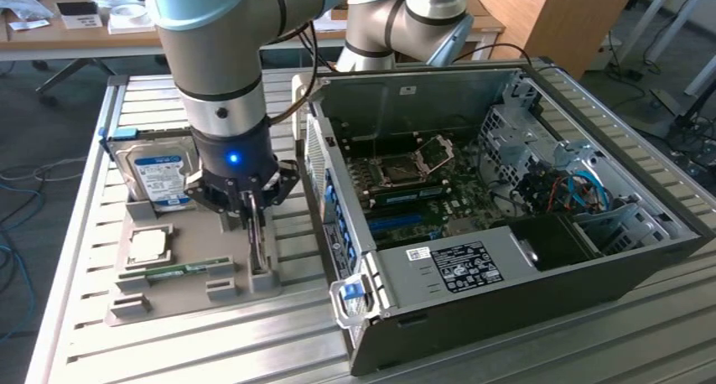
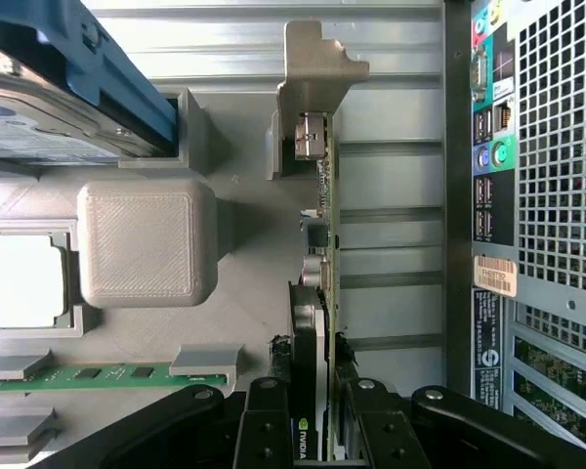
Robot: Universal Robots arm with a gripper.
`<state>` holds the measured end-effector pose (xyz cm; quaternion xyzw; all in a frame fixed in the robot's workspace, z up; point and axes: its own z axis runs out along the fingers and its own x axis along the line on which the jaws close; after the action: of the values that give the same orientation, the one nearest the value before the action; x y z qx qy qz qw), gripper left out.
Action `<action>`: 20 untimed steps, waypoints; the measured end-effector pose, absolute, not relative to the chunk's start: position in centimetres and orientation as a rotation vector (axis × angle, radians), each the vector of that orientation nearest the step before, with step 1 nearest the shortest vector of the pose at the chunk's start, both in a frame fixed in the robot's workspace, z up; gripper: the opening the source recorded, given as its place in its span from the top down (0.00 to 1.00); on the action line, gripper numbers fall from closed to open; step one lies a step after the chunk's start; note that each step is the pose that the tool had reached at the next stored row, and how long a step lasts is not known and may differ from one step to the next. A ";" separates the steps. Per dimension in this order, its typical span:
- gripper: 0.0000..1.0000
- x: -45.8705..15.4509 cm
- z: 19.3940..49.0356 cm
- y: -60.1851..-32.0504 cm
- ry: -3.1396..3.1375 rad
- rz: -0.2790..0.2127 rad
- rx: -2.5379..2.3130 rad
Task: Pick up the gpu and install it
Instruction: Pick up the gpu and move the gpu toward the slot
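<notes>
Slatted metal table [image 1: 67, 300] holds a grey tray [image 1: 168, 298]; the gripper [image 1: 255, 222] pinches the upright gpu [image 2: 328, 234], with the open computer case [image 1: 537, 304] at its three o'clock in the exterior view.

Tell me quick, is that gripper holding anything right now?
The gripper is closed on the gpu, which stands on edge in the grey holder.

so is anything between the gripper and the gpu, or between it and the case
Nothing visible parts the gripper from the thin gpu card with its silver bracket; it sits over the card's edge. The black computer case's rear wall stands between grey tray and motherboard.
</notes>
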<state>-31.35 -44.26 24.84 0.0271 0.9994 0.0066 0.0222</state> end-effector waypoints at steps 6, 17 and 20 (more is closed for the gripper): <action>0.73 -31.4 26.4 -44.3 3.096 0.021 0.084; 0.73 -31.3 30.7 -44.3 3.096 0.023 0.084; 0.73 -31.3 31.8 -44.3 3.096 0.023 0.084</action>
<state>-31.34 -44.26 31.77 0.0272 0.9994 0.0076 0.0223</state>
